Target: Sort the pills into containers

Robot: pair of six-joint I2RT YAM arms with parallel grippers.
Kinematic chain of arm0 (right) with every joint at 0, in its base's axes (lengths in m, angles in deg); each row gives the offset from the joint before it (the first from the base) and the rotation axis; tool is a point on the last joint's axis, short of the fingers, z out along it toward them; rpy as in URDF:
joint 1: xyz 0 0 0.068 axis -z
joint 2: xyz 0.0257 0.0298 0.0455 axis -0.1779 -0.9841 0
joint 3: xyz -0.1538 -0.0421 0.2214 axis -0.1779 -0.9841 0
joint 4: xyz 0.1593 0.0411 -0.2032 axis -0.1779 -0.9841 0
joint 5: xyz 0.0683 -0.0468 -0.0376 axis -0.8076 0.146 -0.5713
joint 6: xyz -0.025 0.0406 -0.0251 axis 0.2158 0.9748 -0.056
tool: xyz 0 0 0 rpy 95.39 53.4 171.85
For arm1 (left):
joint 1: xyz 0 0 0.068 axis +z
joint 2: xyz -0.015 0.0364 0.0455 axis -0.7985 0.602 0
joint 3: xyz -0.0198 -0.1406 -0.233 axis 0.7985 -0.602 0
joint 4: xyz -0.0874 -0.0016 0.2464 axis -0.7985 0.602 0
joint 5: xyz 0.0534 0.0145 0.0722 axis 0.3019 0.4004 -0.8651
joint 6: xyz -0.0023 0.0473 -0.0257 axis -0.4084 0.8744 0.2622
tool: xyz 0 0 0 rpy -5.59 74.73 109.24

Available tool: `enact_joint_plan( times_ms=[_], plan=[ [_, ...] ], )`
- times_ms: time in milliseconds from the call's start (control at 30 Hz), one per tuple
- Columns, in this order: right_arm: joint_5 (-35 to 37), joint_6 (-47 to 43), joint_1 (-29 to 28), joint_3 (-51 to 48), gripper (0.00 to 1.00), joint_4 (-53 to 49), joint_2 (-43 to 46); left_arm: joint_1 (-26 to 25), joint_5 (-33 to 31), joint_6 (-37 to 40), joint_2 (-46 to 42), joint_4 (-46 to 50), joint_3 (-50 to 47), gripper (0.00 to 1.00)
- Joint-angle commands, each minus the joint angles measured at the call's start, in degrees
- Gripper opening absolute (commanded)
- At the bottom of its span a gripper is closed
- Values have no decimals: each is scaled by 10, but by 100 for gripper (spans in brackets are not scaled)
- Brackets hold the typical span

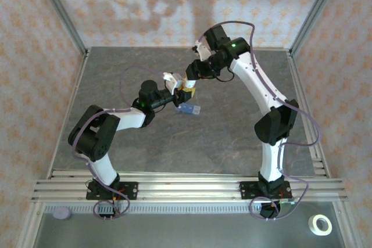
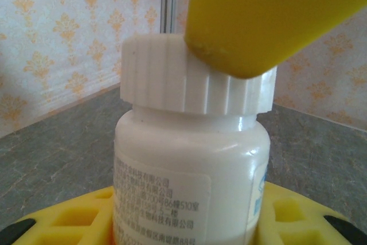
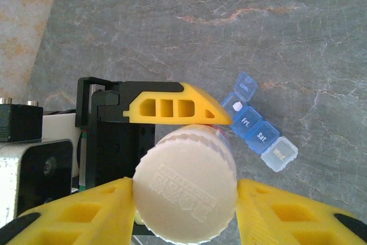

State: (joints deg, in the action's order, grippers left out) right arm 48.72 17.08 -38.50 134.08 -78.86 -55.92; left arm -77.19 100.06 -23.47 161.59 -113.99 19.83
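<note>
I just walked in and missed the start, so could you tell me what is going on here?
The left gripper holds a white pill bottle upright. The right gripper grips its ribbed cap from above. The blue organiser lies on the table beside them, one compartment open with a white pill inside.

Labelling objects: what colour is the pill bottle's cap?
The cap is white; best in left wrist view.

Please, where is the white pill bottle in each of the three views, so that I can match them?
Top external: the white pill bottle sits just above centre, small, half hidden where the two arms meet.
Left wrist: centre, seen from the side, upright, cap at top.
Right wrist: bottom centre, seen from above, cap facing the camera.
Shared landmark: the yellow fingers at its cap.
</note>
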Motion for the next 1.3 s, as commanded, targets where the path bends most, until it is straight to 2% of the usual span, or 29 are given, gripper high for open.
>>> enact_joint_plan(
  times_ms=[0, 133, 233, 333, 500, 600, 733, 833, 967, 1033, 1167, 1267],
  plan=[
    [3, 15, -6, -3, 46, -9, -5, 7, 7, -4, 1, -34, 19, 0],
    [34, 92, -16, -34, 40, 25, 4, 4, -39, 18, -11, -22, 13, 0],
    [77, 174, -31, -81, 39, 74, 23, 2, -76, 46, -25, -4, 10, 0],
    [119, 236, -52, -114, 39, 113, 34, 0, -93, 58, -30, 20, 7, 0],
    [134, 284, -62, -146, 42, 159, 50, 0, -101, 49, -25, 7, -1, 0],
    [140, 274, -54, -126, 50, 143, 57, 1, -106, 36, -19, -19, -7, 0],
    [118, 264, -23, -120, 69, 145, 92, 5, -100, 27, -14, -34, -9, 0],
    [118, 255, -1, -132, 77, 145, 127, 9, -87, 19, -13, -41, -9, 0],
    [110, 215, 21, -152, 78, 162, 152, 12, -46, 17, -18, -37, -7, 0],
    [86, 162, 26, -143, 77, 161, 146, 14, -20, 4, -18, -41, -4, 0],
    [13, 49, 26, -78, 78, 105, 107, 19, 7, -24, -16, -55, -1, 0],
    [-3, 4, 20, -22, 79, 50, 70, 19, 15, -32, -13, -55, 4, 0]
  ],
)
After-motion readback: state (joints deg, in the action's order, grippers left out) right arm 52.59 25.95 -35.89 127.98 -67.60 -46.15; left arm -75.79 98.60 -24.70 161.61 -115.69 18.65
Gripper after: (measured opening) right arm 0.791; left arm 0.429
